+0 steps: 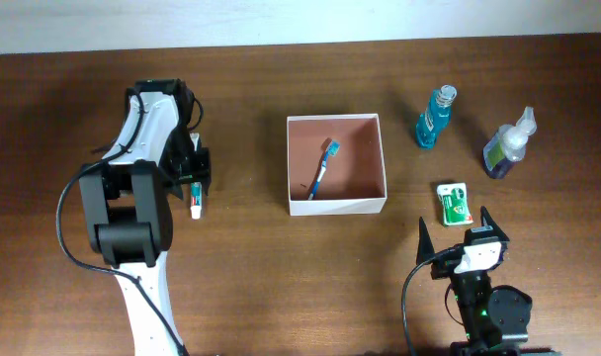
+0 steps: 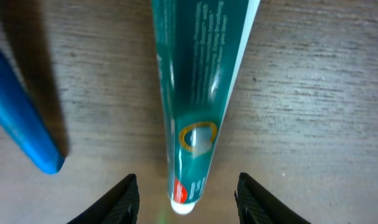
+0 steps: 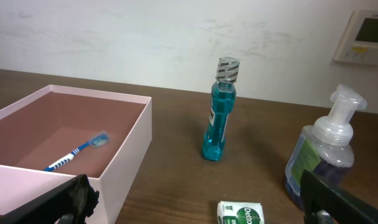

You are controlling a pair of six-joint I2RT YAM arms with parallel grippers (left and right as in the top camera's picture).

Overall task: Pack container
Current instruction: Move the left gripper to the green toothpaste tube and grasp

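The container point(image 1: 337, 204) is a square white-walled box with a pinkish-brown floor at the table's middle; it also shows in the right wrist view point(image 3: 124, 158). A blue toothbrush point(image 1: 322, 168) lies inside it. My left gripper point(image 1: 195, 188) is open directly over a green toothpaste tube point(image 2: 198, 99) that lies on the table point(image 1: 251, 247), its white cap between the fingertips point(image 2: 188, 199). My right gripper point(image 1: 457, 232) is open and empty near the front edge, in front of a green-and-white soap packet point(image 1: 455, 203).
A blue mouthwash bottle point(image 1: 435, 117) and a purple pump bottle point(image 1: 508, 145) stand at the back right. A blue object point(image 2: 21, 115) lies left of the toothpaste in the left wrist view.
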